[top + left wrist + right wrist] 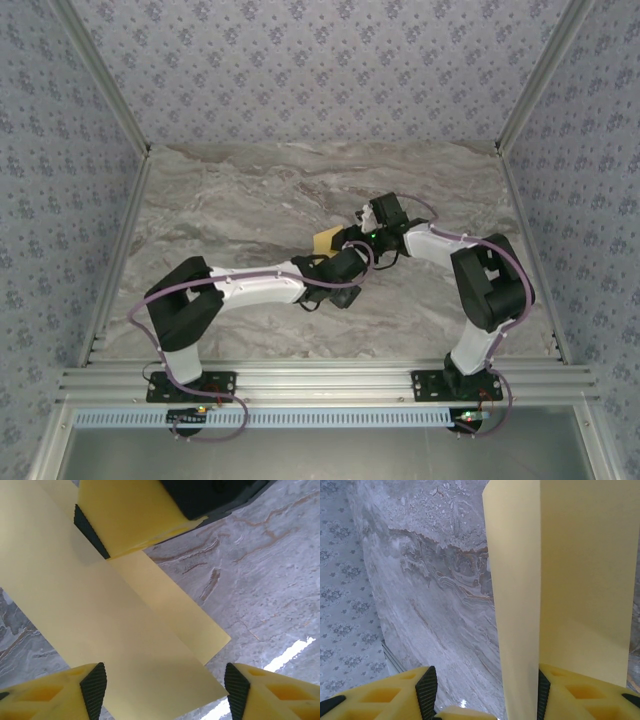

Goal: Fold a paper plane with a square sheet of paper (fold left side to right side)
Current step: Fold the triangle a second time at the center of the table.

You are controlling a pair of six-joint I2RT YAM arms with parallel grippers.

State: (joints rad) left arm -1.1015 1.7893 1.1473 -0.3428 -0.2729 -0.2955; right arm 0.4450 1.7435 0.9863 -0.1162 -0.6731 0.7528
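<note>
Surface [250,200]: grey marble, patterned walls [300,70] around.
Left hand [165,690]: spread wide over the yellow paper [100,620], gripping nothing.
Right hand [485,692]: open, one finger [580,692] against the paper's raised flap.

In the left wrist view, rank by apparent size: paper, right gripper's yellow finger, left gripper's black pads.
1. paper: clearly largest.
2. right gripper's yellow finger: cut off by the frame edge, so its full size is unsure.
3. left gripper's black pads: smallest; the two look alike.

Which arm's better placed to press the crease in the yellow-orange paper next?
Left, probably. The left gripper hangs open above the folded yellow-orange paper sheet, free to press; the right gripper seems to be pinning its far end.
</note>
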